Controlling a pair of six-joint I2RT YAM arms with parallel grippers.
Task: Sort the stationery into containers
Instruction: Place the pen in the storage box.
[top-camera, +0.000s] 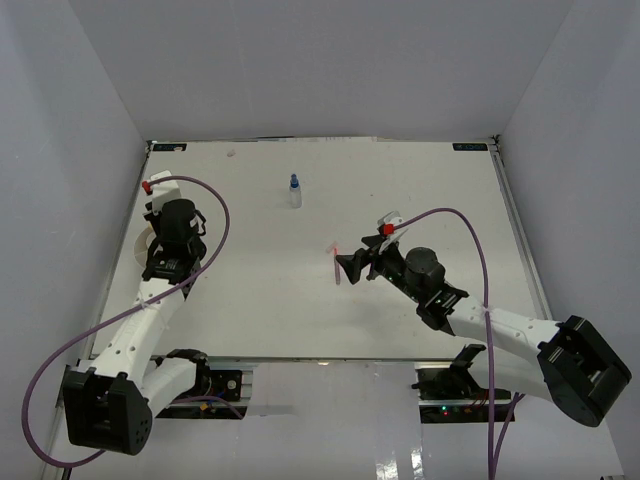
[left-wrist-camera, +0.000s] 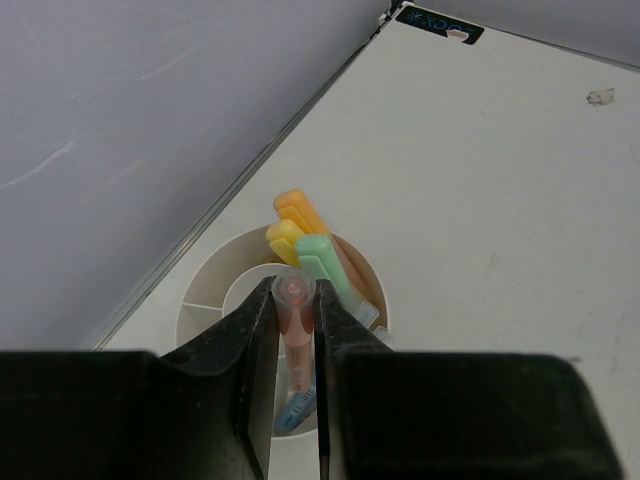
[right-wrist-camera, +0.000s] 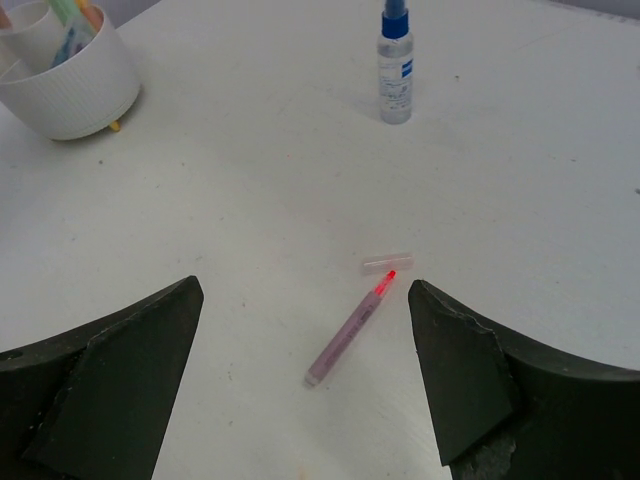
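Observation:
My left gripper (left-wrist-camera: 296, 296) is shut on a pinkish-orange marker (left-wrist-camera: 293, 328) and holds it upright over the central cup of the round white dish (left-wrist-camera: 205, 275). Yellow, orange and green markers (left-wrist-camera: 300, 235) stand in a compartment of the dish, and a blue item (left-wrist-camera: 298, 408) lies beside the cup. In the top view the left gripper (top-camera: 162, 216) covers most of the dish (top-camera: 141, 245). My right gripper (right-wrist-camera: 305, 290) is open and empty above an uncapped pink marker with a red tip (right-wrist-camera: 350, 335). The marker's clear cap (right-wrist-camera: 387, 263) lies beside the tip.
A small clear bottle with a blue cap (right-wrist-camera: 395, 65) stands upright at the back middle of the table, also in the top view (top-camera: 295, 190). The dish shows at the far left of the right wrist view (right-wrist-camera: 70, 90). Grey walls close in the table.

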